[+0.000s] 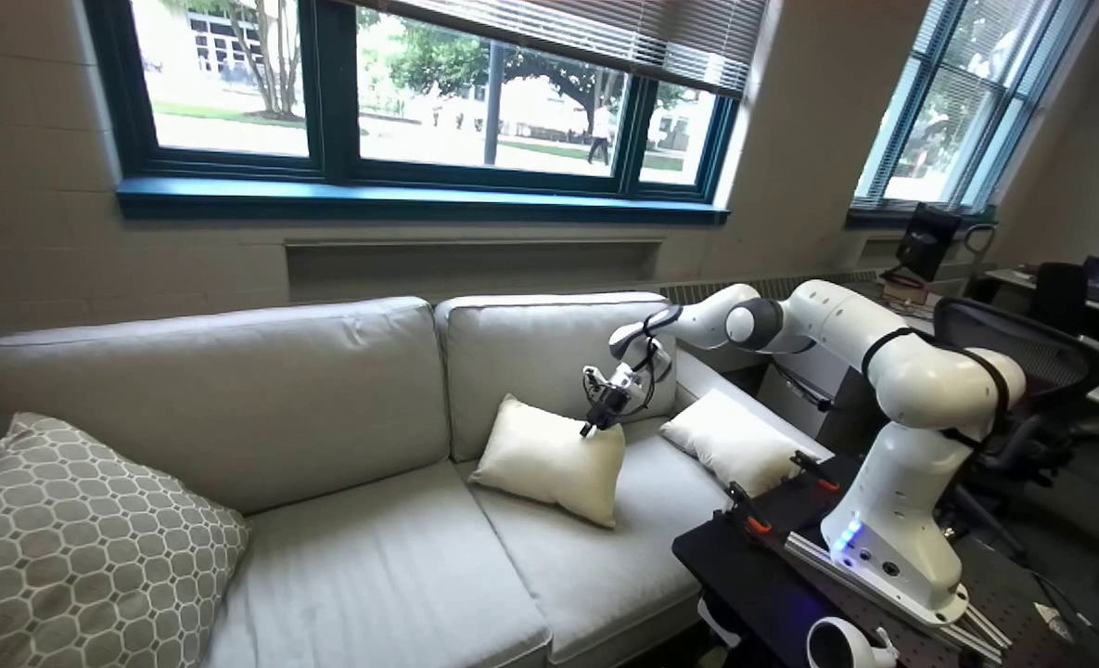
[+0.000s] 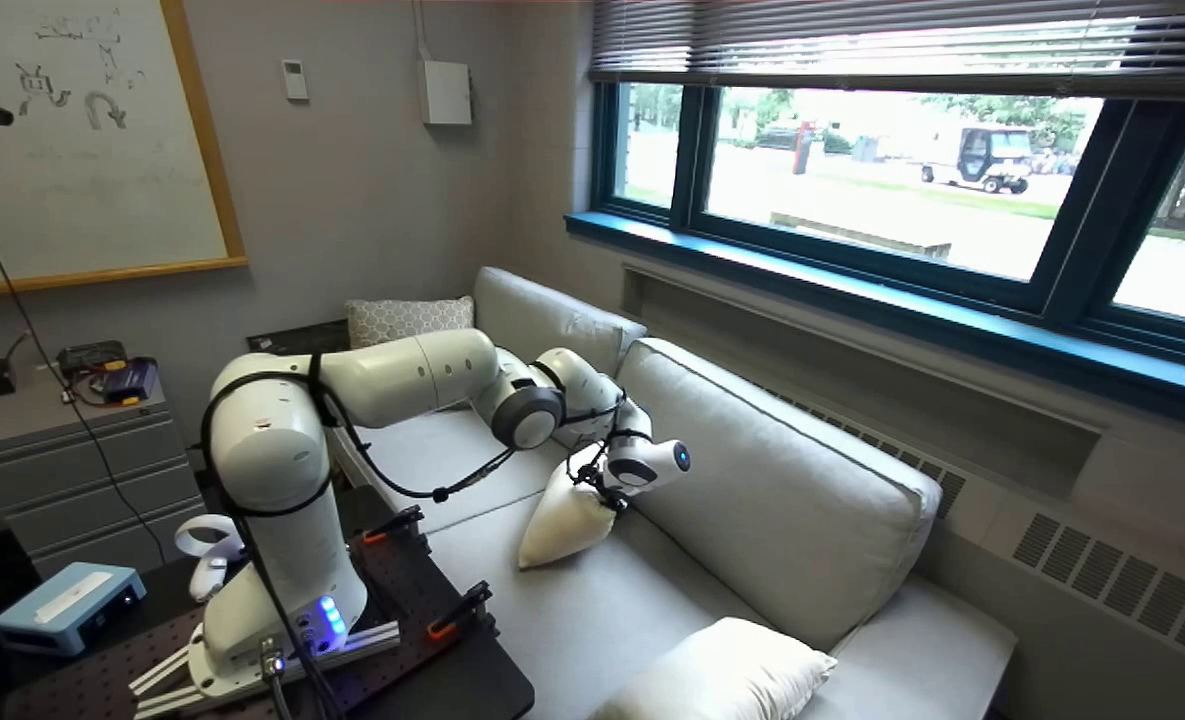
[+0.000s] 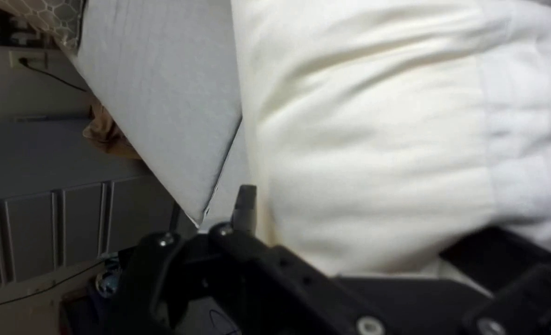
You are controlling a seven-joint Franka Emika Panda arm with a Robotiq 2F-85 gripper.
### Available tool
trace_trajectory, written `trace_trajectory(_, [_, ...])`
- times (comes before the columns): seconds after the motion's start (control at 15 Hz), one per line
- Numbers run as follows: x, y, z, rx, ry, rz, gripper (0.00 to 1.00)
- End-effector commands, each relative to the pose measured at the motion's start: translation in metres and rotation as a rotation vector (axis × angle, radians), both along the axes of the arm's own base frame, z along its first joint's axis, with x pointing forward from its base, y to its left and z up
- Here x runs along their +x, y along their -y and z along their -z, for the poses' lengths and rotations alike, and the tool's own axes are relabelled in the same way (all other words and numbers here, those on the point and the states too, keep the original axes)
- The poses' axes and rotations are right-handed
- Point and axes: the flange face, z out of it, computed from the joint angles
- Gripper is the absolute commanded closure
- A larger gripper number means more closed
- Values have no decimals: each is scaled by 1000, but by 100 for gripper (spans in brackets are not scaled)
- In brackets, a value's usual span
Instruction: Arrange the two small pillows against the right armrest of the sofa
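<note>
The middle pillow (image 1: 549,464), one of the two small white ones to be arranged, stands tilted on the sofa (image 1: 354,566), well apart from the right armrest (image 1: 697,376). Its mate, the end pillow (image 1: 739,443), lies along that armrest and seems to lean on it, which I take to be where the task wants both, so the middle one looks like the piece left to bring over. The gripper (image 1: 597,420) is at the top edge of the middle pillow, a sensible place, I judge, since there is cloth to catch there while the seat (image 1: 595,566) bears the weight below. In the wrist view the fingers (image 3: 246,204) show well apart with creased fabric filling the space between them; whether they pinch the pillow or merely straddle it, I cannot tell. Soft stuffing will likely give under pressure, so a deep, firm hold seems called for before any lift, or the edge could slip free. The patterned pillow (image 1: 95,547) sits at the opposite end, away from both white ones, and probably has no part in this job.
</note>
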Motion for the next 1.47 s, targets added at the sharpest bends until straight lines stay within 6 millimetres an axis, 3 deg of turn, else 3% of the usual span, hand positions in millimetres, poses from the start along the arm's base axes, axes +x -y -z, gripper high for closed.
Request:
trace_trajectory(0.0, [-12, -47, 7, -20, -52, -108, 0])
trace_trajectory(0.2, [-20, -62, 11, -63, -110, -135, 0])
trace_trajectory(0.27, [-21, -66, 11, -73, -129, -146, 25])
trace_trajectory(0.4, [-20, -70, 7, -95, -153, -159, 31])
trace_trajectory(0.6, [-14, -72, -1, -107, -164, -141, 57])
trace_trajectory(0.93, [-1, -70, -9, -90, -176, -62, 90])
trace_trajectory(1.13, [1, -76, -14, -34, -207, -7, 95])
trace_trajectory(1.4, [2, -68, -15, 24, -196, 59, 90])
